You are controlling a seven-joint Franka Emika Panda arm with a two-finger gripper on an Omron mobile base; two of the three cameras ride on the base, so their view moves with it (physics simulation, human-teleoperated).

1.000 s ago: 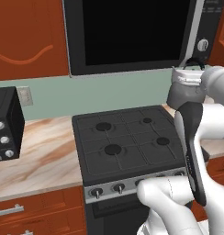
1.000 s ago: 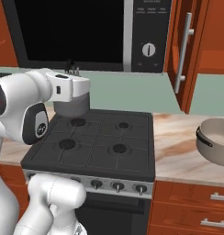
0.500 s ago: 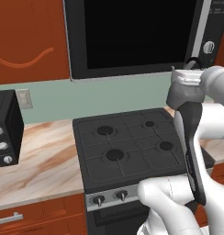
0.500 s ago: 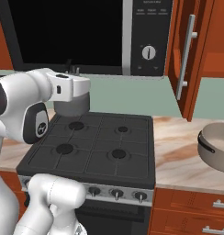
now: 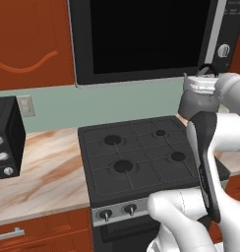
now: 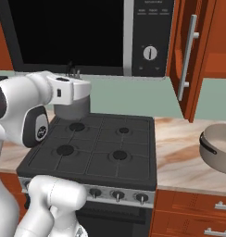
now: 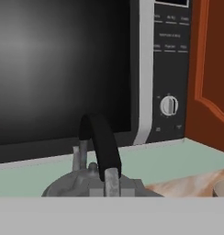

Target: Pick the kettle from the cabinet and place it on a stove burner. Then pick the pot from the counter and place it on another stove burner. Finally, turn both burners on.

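the gripper [image 7: 98, 181] is staying out of plain sight behind the hand, but its fingers are standing clamped together on the black arched handle of the kettle [image 7: 93, 181], which is hanging in front of the microwave [image 7: 150, 69] above the back of the cooktop [image 6: 94, 148]. the pot [image 6: 216, 148] is sitting on the marble counter [image 6: 177, 143] to the right of the stove, below the cabinet [image 6: 198, 51] whose door is standing open.

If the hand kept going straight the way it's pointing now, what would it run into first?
Probably the microwave door: the hand, shut on the kettle, faces its dark glass, though depth is unclear.
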